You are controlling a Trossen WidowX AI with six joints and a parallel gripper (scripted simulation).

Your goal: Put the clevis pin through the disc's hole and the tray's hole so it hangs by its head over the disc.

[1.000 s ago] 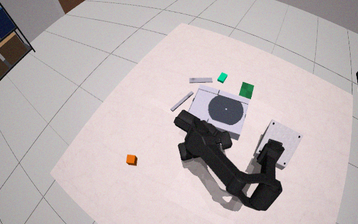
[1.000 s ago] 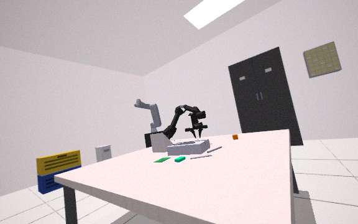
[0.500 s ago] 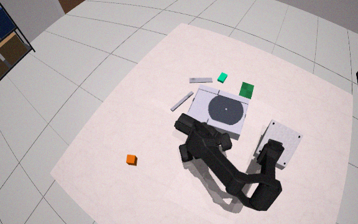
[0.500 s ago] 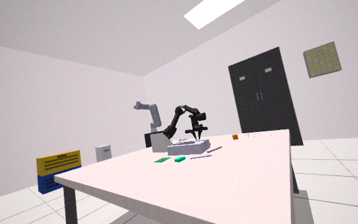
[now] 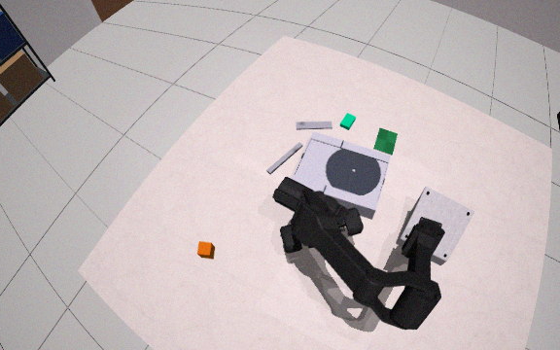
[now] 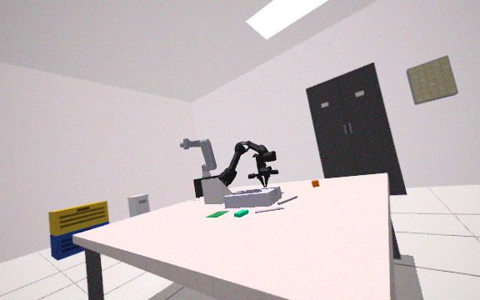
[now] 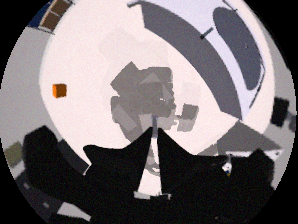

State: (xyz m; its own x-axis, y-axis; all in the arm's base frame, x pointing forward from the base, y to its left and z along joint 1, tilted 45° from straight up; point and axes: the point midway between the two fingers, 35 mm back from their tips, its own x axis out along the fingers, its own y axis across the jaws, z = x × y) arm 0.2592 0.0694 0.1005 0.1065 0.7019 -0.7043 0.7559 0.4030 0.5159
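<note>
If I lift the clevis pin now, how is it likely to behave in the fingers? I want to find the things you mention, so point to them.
The pin (image 7: 154,125) looks slim and metallic, so it is probably stiff and won't bend. Only the tips of the gripper (image 7: 154,131) (image 6: 265,186) pinch it, so it may pivot or tilt if it brushes the tray's rim (image 5: 343,142) (image 6: 252,202).

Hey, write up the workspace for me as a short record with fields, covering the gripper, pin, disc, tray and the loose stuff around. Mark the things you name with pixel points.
end effector (image 5: 320,216) (image 6: 265,186) (image 7: 154,129): shut on the slim grey steel pin (image 7: 155,122), beside the tray
dark grey round disc (image 5: 350,180) (image 7: 240,50): flat inside the tray, no pin through its hole
pale grey rimmed tray (image 5: 307,171) (image 6: 246,202): on the table
loose items: orange cube (image 5: 205,249) (image 6: 315,183) (image 7: 59,90), teal block (image 5: 348,121) (image 6: 241,213), flat green square (image 5: 386,141) (image 6: 217,214), two grey bars
</note>
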